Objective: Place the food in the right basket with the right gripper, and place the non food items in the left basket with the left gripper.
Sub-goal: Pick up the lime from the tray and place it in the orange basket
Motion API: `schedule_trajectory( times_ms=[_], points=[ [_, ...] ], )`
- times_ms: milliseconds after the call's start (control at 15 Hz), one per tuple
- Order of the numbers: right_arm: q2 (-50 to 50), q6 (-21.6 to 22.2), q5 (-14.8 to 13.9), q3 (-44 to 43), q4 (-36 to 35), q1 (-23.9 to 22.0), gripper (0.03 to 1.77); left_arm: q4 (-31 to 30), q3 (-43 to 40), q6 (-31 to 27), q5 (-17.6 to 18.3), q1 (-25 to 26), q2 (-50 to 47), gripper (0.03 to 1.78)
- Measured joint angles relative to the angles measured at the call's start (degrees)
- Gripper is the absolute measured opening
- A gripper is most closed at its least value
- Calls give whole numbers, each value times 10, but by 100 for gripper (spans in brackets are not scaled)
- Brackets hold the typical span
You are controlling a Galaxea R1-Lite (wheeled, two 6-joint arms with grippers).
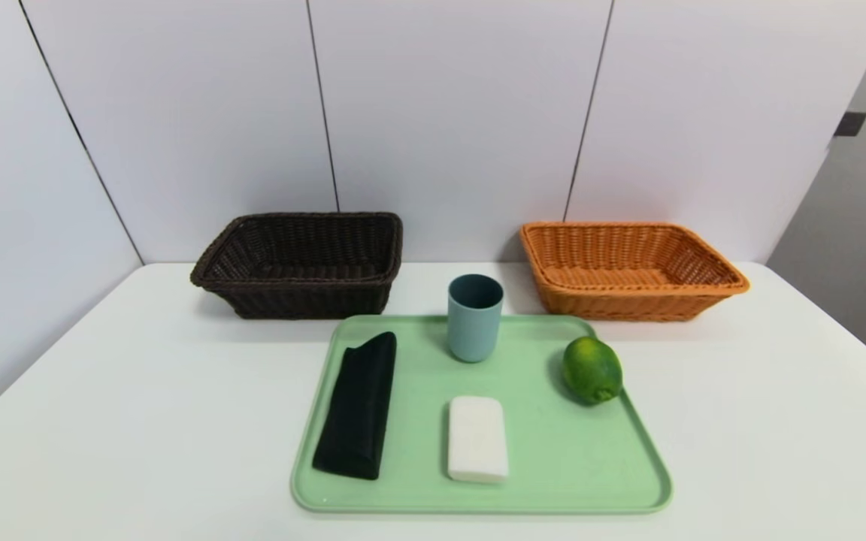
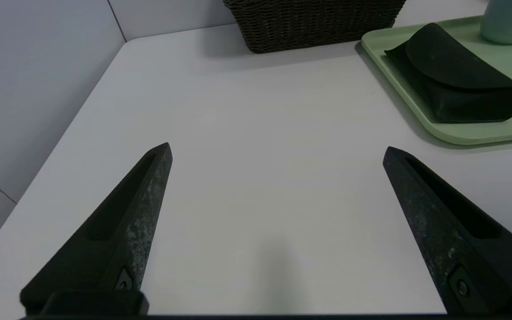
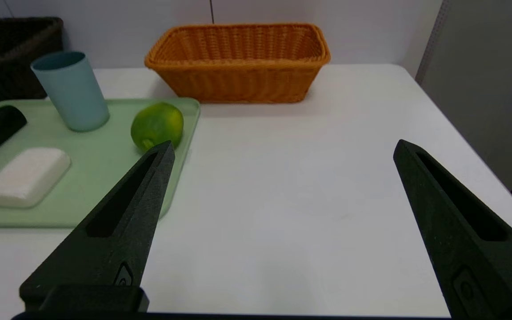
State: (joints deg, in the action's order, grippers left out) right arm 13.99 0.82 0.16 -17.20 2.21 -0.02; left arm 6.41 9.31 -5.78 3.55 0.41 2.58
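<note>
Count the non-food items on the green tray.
3: the black case on the tray's left side, the blue-teal cup at its far edge, the white block near its middle.

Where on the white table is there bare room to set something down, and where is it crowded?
Bare table lies left of the green tray, below the dark brown basket, and right of the tray, below the orange basket. Crowded: the strip between tray and baskets. On the tray, room remains between white block and its right rim.
</note>
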Motion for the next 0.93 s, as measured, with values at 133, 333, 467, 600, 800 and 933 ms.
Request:
schedule_trajectory(
  times_ms=[133, 333, 467, 600, 800, 933],
  points=[
    [97, 1, 9, -116, 25, 0, 170, 3, 47, -2, 3, 0, 55, 169],
    [250, 3, 28, -309, 98, 4, 170, 3, 136, -2, 10, 0, 170, 169],
    [346, 4, 34, -426, 164, 20, 170, 3, 204, -2, 21, -1, 263, 169],
    [439, 5, 32, -527, 242, 52, 170, 3, 282, -1, 30, -1, 366, 169],
    [562, 8, -10, -626, 322, 113, 170, 8, 418, 3, 32, -9, 527, 169],
    [637, 22, -44, -661, 334, 149, 170, 19, 478, 8, 25, -26, 625, 169]
  ],
)
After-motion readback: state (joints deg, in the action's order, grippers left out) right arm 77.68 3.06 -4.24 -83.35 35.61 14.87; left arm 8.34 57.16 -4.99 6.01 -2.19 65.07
